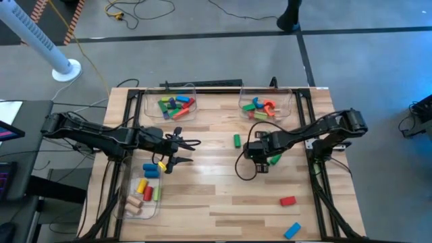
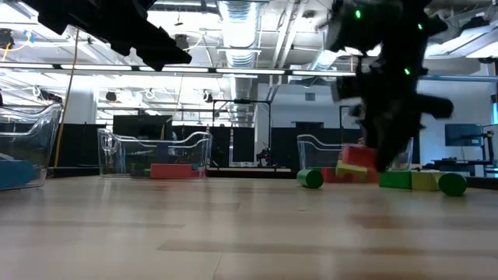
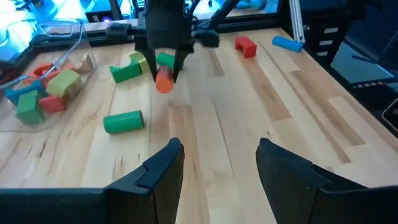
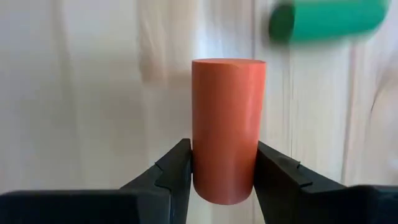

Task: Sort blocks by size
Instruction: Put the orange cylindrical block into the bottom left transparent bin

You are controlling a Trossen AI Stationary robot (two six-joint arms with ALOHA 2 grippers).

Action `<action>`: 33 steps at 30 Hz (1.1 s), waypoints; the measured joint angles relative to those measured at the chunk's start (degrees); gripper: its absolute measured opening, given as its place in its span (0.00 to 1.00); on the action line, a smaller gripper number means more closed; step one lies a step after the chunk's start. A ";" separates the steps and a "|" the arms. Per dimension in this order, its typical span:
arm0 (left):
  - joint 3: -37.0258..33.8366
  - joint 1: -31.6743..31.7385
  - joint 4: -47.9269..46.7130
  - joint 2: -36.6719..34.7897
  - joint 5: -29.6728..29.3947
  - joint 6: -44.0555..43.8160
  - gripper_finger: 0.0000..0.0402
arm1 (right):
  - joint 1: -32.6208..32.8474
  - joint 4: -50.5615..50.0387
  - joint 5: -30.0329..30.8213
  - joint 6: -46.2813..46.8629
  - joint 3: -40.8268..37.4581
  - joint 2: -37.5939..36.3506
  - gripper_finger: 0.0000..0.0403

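We are pinching an orange cylinder (image 4: 228, 130) between the two fingers of the right gripper (image 4: 225, 177); the pads are pressing on its curved sides near one end, and most of its length is sticking out beyond the fingertips. In the left wrist view we are seeing that same cylinder (image 3: 163, 80) hanging just below the right gripper's fingertips, apart from the table (image 1: 216, 196).

The grip is the weak point. The surface is round and smooth, and we are holding it only near one end, so a quick swing could let it pivot or slide out; once on the wood it would likely roll. A green cylinder (image 4: 329, 20) is lying just beyond the far end of the held one, and a green block (image 3: 126, 72) and another green cylinder (image 3: 123, 121) are lying near the fingers, so a low sweep could knock them. Reaching a bin, we could also clip its clear wall (image 1: 289, 102).

The left gripper (image 3: 217, 163) is waiting with its fingers spread and nothing between them. The remaining blocks are scattered: a red block (image 1: 287, 200) and a blue block (image 1: 292, 230) are lying well apart from both grippers, and others are already lying in the clear bins (image 1: 170, 104).

We are finding no brand, label or readable writing anywhere.
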 joint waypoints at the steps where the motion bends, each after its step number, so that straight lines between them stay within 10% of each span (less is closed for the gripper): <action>1: 0.00 0.00 -0.09 0.00 0.00 0.32 0.47 | 0.40 0.67 0.00 -0.10 0.99 0.00 0.42; 33: 0.00 -0.09 9.80 0.00 -7.35 4.52 0.47 | 5.13 34.13 0.11 -7.16 13.66 3.06 0.42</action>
